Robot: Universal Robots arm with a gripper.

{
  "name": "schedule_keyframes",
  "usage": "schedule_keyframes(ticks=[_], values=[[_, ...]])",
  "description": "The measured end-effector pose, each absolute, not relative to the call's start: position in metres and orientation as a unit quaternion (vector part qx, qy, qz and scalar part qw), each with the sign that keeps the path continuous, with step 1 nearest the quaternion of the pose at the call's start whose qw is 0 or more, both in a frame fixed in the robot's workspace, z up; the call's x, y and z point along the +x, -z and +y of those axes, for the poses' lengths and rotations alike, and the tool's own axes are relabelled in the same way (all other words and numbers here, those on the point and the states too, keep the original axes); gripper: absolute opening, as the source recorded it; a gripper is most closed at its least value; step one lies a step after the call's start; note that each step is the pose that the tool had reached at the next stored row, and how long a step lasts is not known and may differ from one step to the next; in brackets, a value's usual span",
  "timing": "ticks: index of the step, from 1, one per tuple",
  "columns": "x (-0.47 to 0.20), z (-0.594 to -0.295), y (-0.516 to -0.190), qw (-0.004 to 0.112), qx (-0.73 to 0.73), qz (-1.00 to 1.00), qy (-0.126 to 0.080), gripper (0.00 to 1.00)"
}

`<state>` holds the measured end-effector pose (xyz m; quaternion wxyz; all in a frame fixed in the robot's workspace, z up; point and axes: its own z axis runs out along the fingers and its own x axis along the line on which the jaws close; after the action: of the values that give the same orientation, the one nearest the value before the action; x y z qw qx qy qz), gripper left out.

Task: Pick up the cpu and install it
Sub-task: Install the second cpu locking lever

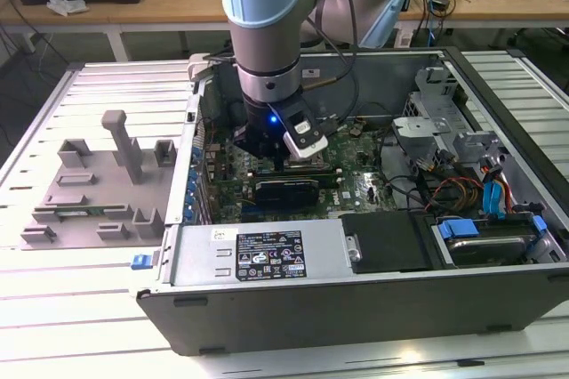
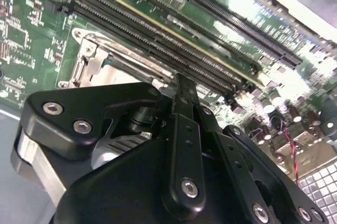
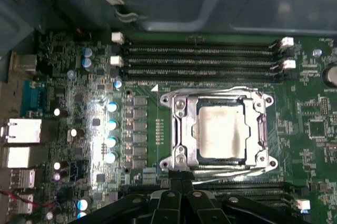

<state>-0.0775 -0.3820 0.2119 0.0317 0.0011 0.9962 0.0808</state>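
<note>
Arm: pale blue and grey, reaching straight down into the open computer case [image 1: 498,308] at the exterior view's centre.
Claw [image 3: 181,190]: black metal fingers drawn together, holding nothing.
Cpu [image 3: 221,132]: flat silvery square, seated in the shiny metal-framed socket [image 3: 179,129] on the green board [image 3: 79,77].

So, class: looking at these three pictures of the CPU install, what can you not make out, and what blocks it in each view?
- Gripper fingertips: hidden behind the arm's wrist in the exterior view; cut off by the picture edge in the first wrist view.
- Socket: mostly covered by the gripper body in the second wrist view.
- cpu: glare hides whether it sits fully seated in the first wrist view.
</note>
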Motion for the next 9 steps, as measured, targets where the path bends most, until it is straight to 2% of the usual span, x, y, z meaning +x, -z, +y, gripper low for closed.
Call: schedule_keyframes(ticks=[9], values=[[-0.078, -0.393, -0.210, 0.032, 0.001, 0.995, -0.091, 0.11]])
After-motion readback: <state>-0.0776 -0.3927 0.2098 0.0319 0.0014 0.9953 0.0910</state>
